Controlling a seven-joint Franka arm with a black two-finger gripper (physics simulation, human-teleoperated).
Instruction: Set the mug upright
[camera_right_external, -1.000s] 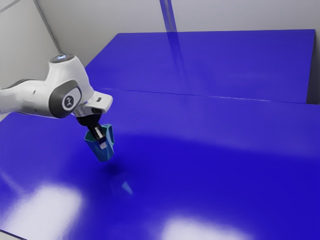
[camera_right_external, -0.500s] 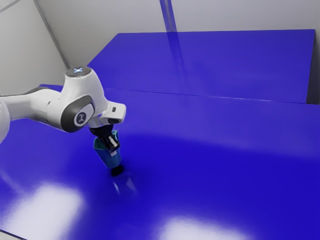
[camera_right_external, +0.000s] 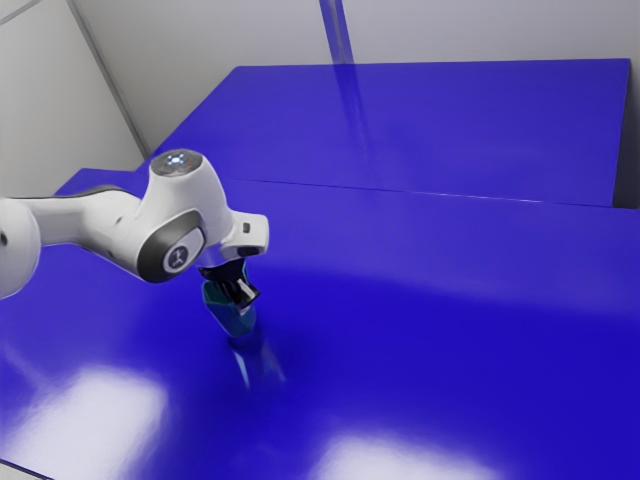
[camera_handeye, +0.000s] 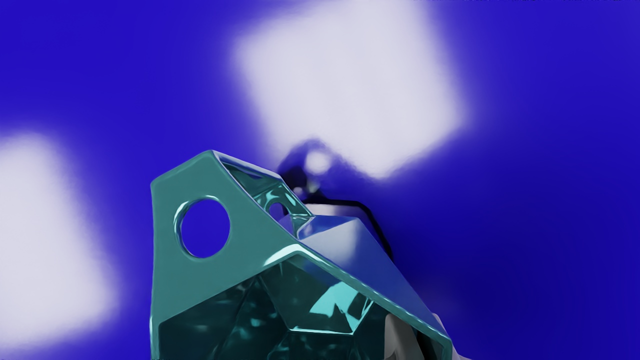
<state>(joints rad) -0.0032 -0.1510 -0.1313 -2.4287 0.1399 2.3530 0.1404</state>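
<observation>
And the mug (camera_right_external: 228, 316) is being held by its wall, pinched in the gripper (camera_right_external: 247, 296), low over the glossy blue table (camera_right_external: 400, 350); whether its base is touching cannot be told. It's tilted, mouth up, so uprighting looks largely done, with levelling and release seemingly left. Shiny teal sides are faceted, the flat handle (camera_handeye: 245, 240) pierced by a round hole.
</observation>
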